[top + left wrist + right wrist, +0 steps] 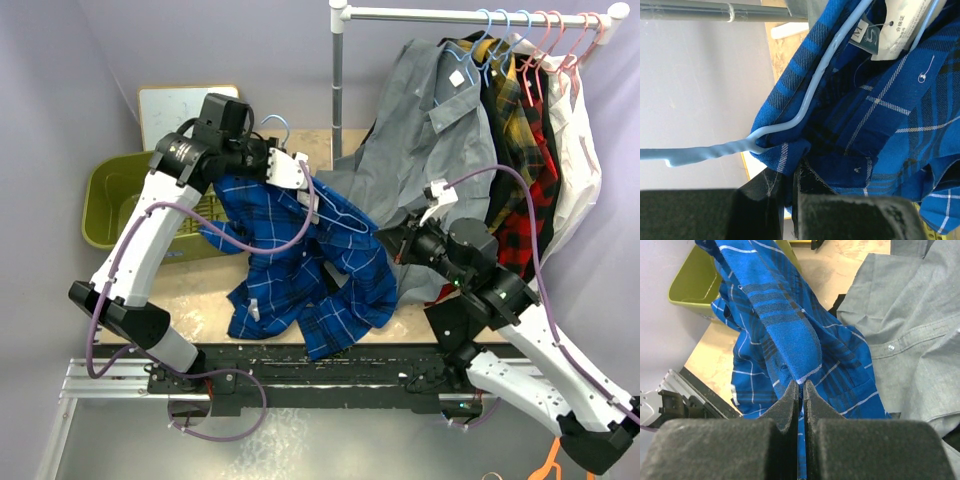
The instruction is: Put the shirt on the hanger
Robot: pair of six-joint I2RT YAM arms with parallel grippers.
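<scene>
The royal-blue plaid shirt [300, 275] hangs bunched between my two grippers above the table. The light-blue hanger [322, 195] lies inside its collar, with the hook [277, 124] pointing up and back. My left gripper [292, 172] is shut on the shirt's collar fabric [785, 152] just beside the hanger's twisted neck [760, 136]. The white neck label [900, 30] shows in the left wrist view. My right gripper [397, 247] is shut on a fold of the shirt [790, 340] at its right edge, the jaws almost touching [801, 387].
A clothes rail [470, 14] at the back right carries a grey shirt [430, 130], plaid shirts [520, 150], a white garment and blue and pink hangers. An olive bin [105, 200] stands at the left, and an orange hanger [550, 460] lies at the bottom right.
</scene>
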